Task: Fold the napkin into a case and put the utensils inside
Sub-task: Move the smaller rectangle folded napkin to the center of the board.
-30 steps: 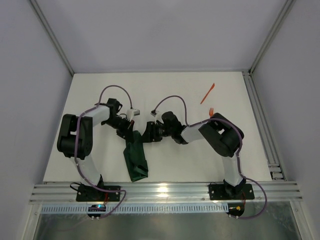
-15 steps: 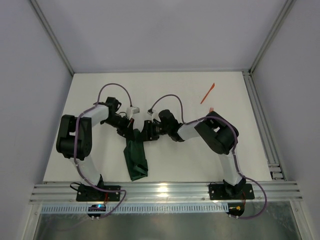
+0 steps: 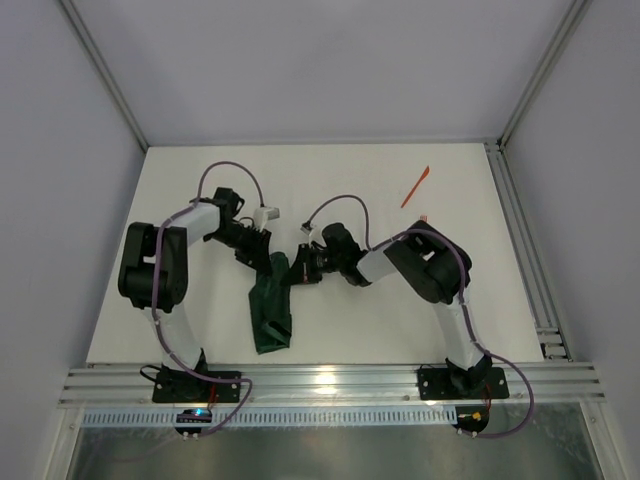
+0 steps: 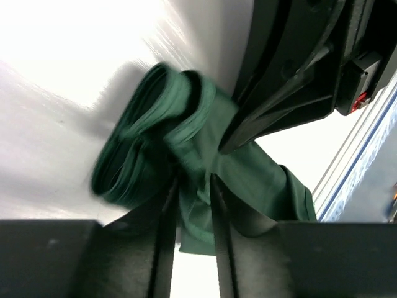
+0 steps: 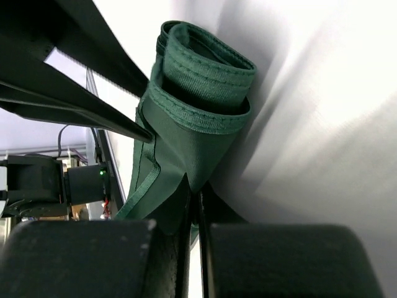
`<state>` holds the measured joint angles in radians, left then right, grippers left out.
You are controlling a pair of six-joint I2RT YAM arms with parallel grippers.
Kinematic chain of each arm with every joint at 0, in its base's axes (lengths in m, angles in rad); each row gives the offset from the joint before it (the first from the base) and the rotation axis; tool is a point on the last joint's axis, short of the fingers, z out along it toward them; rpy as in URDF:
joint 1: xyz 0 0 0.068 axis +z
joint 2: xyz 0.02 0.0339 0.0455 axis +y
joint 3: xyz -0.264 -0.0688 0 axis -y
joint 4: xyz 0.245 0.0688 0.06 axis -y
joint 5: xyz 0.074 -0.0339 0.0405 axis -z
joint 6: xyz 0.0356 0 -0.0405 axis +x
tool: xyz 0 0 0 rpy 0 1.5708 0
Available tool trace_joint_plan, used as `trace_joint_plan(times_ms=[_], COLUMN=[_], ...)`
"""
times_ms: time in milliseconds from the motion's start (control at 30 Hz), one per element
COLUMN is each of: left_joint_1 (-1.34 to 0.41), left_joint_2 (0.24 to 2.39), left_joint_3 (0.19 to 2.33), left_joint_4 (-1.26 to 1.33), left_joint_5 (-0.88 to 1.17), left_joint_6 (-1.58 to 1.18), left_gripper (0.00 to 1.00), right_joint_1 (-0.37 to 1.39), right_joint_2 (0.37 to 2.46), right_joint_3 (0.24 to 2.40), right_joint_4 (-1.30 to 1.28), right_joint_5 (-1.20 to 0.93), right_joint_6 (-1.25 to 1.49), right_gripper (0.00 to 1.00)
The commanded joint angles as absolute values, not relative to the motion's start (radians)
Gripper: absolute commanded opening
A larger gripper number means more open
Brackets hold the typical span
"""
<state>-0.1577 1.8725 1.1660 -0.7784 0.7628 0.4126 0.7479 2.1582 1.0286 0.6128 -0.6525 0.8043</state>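
Note:
The dark green napkin (image 3: 270, 310) lies as a narrow folded strip left of the middle on the near part of the white table, its upper end bunched into rolled layers (image 5: 205, 81). My left gripper (image 3: 262, 256) meets that end from the left. Its jaws stand a little apart (image 4: 193, 186), with a fold of the napkin (image 4: 248, 180) loose in the gap. My right gripper (image 3: 296, 270) comes from the right and is shut (image 5: 195, 189) on a cloth corner. Of the utensils, the orange knife-like piece (image 3: 415, 187) lies at the far right. The orange fork (image 3: 424, 217) peeks out behind the right arm.
An aluminium rail (image 3: 330, 382) runs along the near edge, where both arm bases are bolted. Another rail (image 3: 520, 240) lines the right side. Grey walls close in the table on the left, right and back. Purple cables (image 3: 225, 175) loop above both wrists.
My right gripper has closed onto the napkin's upper end. My left jaws have parted slightly and the left wrist has shifted up. The cloth's top has bunched.

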Motion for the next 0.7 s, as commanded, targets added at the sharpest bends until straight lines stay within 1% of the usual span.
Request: trace_joint_plan(times_ms=[0,33,167,233,400,567,667], left_joint_1=[-0.152,-0.153,-0.138,-0.129,-0.152,-0.236,-0.275], left_joint_2=[1.839,1.83,1.763,1.729,1.73,1.784,1.813], left_joint_3=[1.224,1.242,1.281,1.287,1.209,1.155,1.144], left_joint_4=[-0.793,-0.805,-0.864,-0.891,-0.896,-0.864,-0.873], left_joint_5=[0.77,0.772,0.775,0.729,0.67,0.617,0.641], left_joint_6=[0.403,0.405,0.408,0.41,0.443,0.462,0.466], left_gripper=[0.3,0.33,0.4,0.42,0.42,0.43,0.45], right_joint_1=[0.721,0.721,0.719,0.719,0.719,0.719,0.719], right_joint_2=[2.12,2.109,2.045,2.001,1.944,1.916,1.904], right_joint_3=[0.931,0.916,0.82,0.778,0.651,0.612,0.588], right_joint_4=[0.635,0.641,0.652,0.65,0.725,0.745,0.759], right_joint_5=[-0.588,-0.575,-0.519,-0.496,-0.439,-0.396,-0.37], right_joint_6=[0.83,0.833,0.821,0.819,0.865,0.884,0.902], right_gripper=[0.04,0.04,0.04,0.04,0.04,0.04,0.04])
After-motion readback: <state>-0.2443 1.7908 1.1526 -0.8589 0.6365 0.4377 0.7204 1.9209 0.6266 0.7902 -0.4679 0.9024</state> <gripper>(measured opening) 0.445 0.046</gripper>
